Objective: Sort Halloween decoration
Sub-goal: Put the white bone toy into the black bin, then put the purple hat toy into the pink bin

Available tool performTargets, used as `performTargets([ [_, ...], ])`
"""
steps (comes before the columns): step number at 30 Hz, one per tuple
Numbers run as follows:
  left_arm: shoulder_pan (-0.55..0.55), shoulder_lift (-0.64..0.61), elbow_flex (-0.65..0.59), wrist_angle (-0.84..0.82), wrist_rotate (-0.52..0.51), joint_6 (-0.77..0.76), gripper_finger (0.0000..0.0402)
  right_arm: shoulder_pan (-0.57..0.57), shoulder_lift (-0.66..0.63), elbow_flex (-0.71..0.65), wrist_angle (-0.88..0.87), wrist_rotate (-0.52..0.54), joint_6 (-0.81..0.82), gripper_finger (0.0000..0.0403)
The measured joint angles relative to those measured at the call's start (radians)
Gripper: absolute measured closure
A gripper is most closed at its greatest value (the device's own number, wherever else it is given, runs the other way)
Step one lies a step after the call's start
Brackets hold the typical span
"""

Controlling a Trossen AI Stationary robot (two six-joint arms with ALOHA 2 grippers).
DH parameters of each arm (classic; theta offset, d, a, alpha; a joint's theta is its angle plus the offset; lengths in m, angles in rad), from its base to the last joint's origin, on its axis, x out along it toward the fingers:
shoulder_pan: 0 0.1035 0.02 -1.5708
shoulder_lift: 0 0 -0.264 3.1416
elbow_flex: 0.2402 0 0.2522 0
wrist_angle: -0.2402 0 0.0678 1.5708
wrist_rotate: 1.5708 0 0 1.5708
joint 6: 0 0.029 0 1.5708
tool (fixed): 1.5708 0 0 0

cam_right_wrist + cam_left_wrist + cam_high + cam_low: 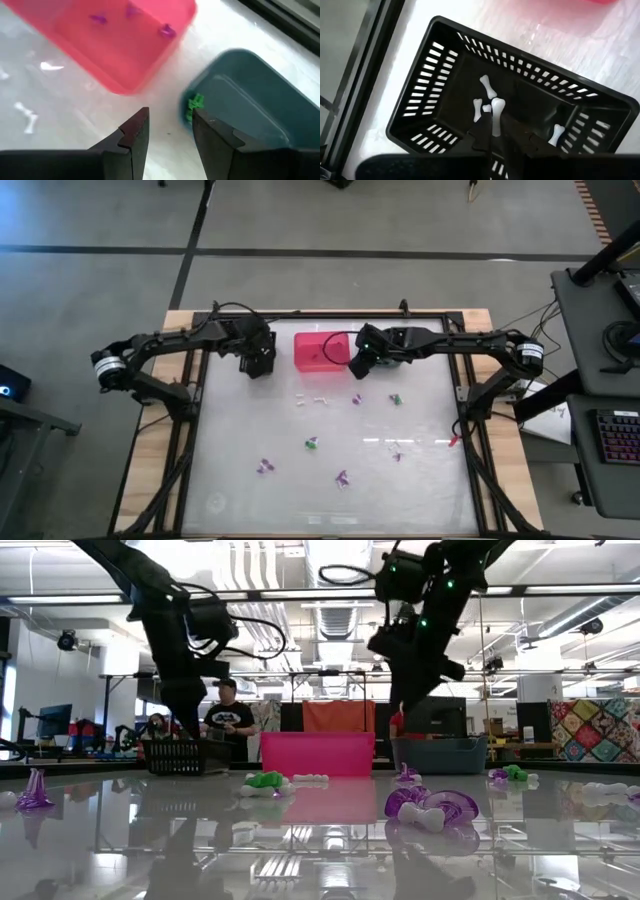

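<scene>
White bone (497, 115) in left gripper (492, 134)

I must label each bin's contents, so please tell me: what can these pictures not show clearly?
- Teal plastic bin: high view, hidden beneath the right gripper; right wrist view, blurred, cut by the edge.
- Black slotted basket: high view, covered by the left gripper.
- Pink plastic bin: purple trinkets too small to identify.

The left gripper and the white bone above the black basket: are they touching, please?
Touching. The left wrist view shows the left gripper shut on the white bone, whose knobbed end sticks out over the black basket.
</scene>
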Motion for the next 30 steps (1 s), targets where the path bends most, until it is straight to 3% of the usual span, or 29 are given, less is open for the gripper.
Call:
performTargets([
  [10, 0.000, -0.018, 0.000, -0.001, -0.001, -0.033, 0.0322, 0.097, 0.000, 0.081, -0.030, -0.001, -0.033, 0.0264],
  [15, -0.002, -0.034, 0.000, -0.004, -0.001, -0.076, 0.0308, 0.157, 0.000, 0.102, -0.036, -0.004, -0.034, 0.0267],
  [18, -0.020, -0.067, 0.000, -0.004, 0.000, -0.132, 0.0308, 0.200, -0.001, 0.106, -0.034, -0.062, -0.046, 0.0268],
  [23, -0.110, -0.165, 0.000, 0.015, 0.031, -0.214, 0.0311, 0.296, -0.002, 0.105, -0.030, -0.151, -0.114, 0.0268],
  [30, -0.345, -0.292, 0.000, 0.136, 0.053, -0.314, 0.0311, 0.477, -0.001, 0.104, -0.015, -0.154, -0.231, 0.0268],
])
